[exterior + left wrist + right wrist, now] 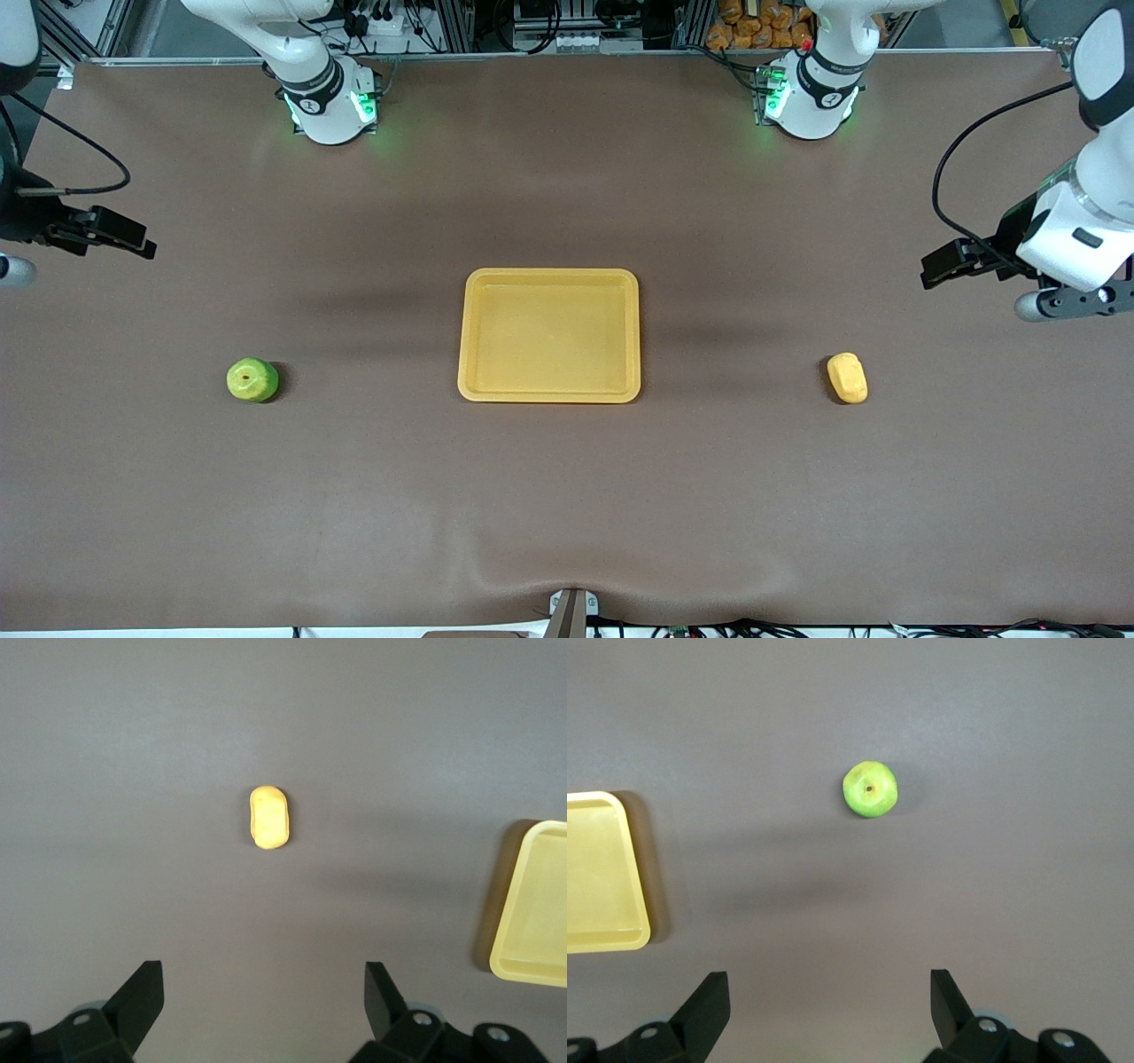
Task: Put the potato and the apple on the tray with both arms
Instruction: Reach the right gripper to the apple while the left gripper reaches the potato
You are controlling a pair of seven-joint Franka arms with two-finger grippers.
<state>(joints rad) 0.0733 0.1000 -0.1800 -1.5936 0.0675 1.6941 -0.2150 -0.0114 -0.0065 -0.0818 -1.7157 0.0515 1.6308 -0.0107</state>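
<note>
Brown table cover [567, 496], plain and flat, with only three things on it. Nothing placed yet: tray [549, 390] in the middle, bare. Apple [252, 379] well apart from the tray, toward the right arm's end; potato [847, 377] well apart too, toward the left arm's end. Left gripper [264, 1005] spread wide, high over the potato; right gripper [830, 1001] likewise spread over the apple, both holding nothing. No obstacle between either fruit and the tray.

Tray [549, 336] sits mid-surface [567, 496]. Apple [252, 379] is well off toward the right arm's end, potato [847, 377] well off toward the left arm's end, both a bit nearer the front camera than the tray's middle.
</note>
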